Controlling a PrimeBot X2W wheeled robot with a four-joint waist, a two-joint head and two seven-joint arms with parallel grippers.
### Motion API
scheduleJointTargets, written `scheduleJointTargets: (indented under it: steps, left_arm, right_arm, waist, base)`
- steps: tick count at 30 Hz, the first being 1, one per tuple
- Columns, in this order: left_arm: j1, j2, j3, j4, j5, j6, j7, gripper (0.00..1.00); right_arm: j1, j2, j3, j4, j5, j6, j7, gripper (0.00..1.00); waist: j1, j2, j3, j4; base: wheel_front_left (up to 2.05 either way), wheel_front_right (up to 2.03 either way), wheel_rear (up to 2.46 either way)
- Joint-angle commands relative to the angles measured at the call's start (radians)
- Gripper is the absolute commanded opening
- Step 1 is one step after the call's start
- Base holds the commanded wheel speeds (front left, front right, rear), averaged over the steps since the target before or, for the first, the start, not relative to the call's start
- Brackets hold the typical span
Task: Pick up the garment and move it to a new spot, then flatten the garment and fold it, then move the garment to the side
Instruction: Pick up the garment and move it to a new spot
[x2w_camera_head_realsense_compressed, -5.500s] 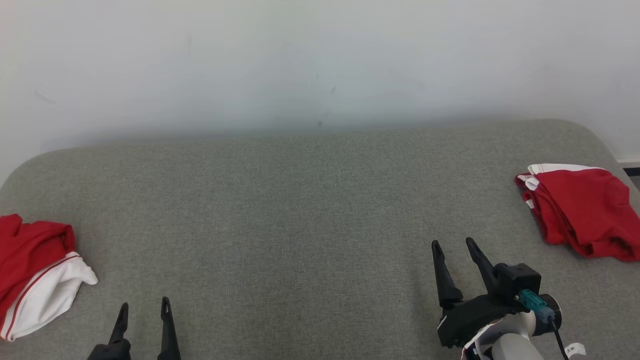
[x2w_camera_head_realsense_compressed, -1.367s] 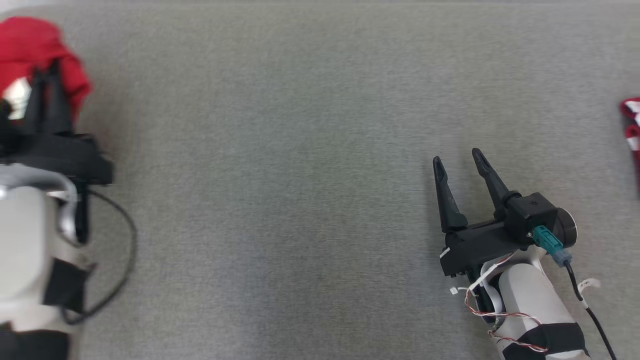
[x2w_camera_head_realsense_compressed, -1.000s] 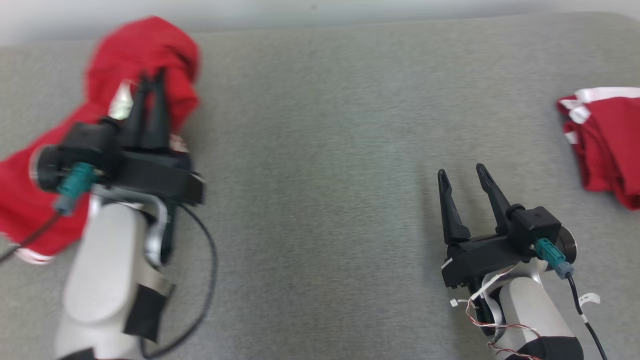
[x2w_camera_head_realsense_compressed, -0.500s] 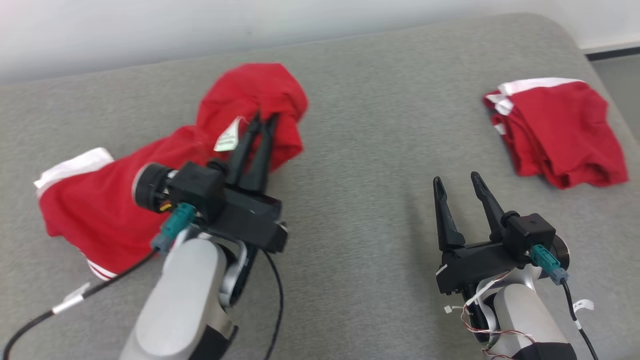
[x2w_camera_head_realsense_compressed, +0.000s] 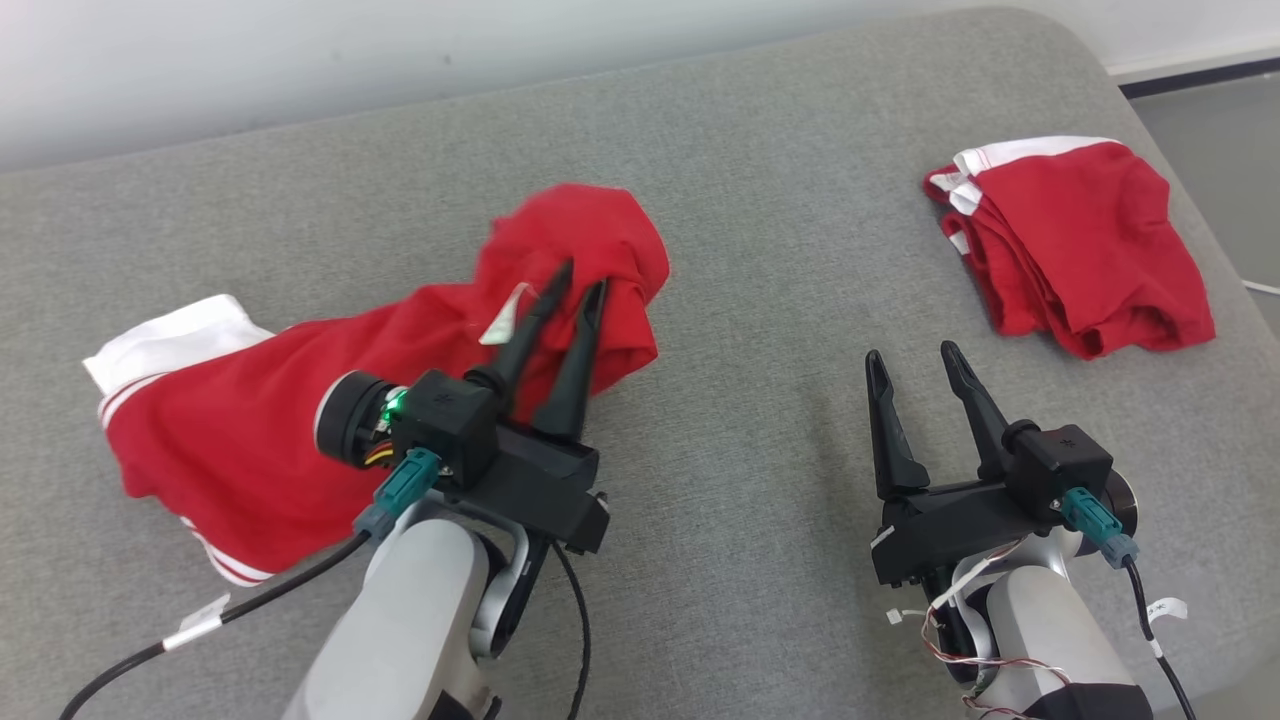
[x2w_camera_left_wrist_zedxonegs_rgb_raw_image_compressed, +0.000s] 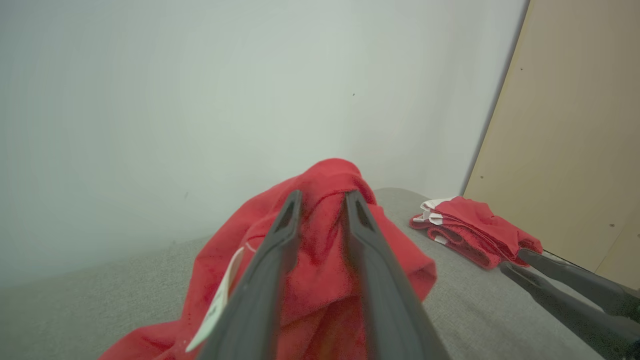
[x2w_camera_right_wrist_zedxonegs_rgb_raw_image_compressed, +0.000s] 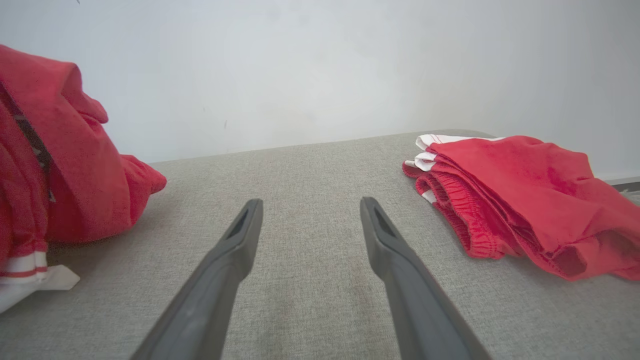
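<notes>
Parted now where they were pressed together half a second ago, the fingers of the left gripper (x2w_camera_head_realsense_compressed: 582, 275) have come nearer the right gripper (x2w_camera_head_realsense_compressed: 908, 350), dragging the red garment (x2w_camera_head_realsense_compressed: 250, 420) along.
Left jaws stand a little apart with the garment's raised, bunched end around their tips and in the gap; whether they pinch the cloth cannot be told. The rest trails away behind and left of those jaws on the grey cushion (x2w_camera_head_realsense_compressed: 760, 180), white-banded end farthest from the tips, a white tag (x2w_camera_head_realsense_compressed: 503, 322) just beside the left finger. Right jaws are spread wide and empty over bare cushion, the bunched end well to their left and a folded red pile (x2w_camera_head_realsense_compressed: 1085, 240) ahead and to their right, touching neither finger.
</notes>
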Motion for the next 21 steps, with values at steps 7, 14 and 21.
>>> scheduleJointTargets:
  steps: [7, 14, 21]
  left_arm:
    - [0.071, -0.001, 0.071, 0.021, 0.04, 0.017, -0.003, 1.0]
    - [0.21, 0.007, 0.229, -0.045, 0.111, 0.038, -0.003, 1.0]
    - [0.389, 0.017, 0.412, -0.113, 0.167, 0.049, -0.003, 1.0]
  right_arm:
    - [0.008, 0.004, 0.0, -0.006, 0.005, -0.003, -0.003, 1.0]
    - [0.031, 0.004, -0.002, -0.006, 0.001, -0.003, -0.004, 1.0]
    - [0.086, 0.004, 0.003, -0.006, 0.002, -0.003, -0.004, 1.0]
  waist:
    - [0.0, 0.0, -0.022, 0.04]
    - [0.0, 0.0, -0.071, 0.091]
    - [0.0, 0.0, -0.133, 0.136]
  base:
    - [0.0, 0.0, 0.0]
    - [0.0, 0.0, 0.0]
    - [0.0, 0.0, 0.0]
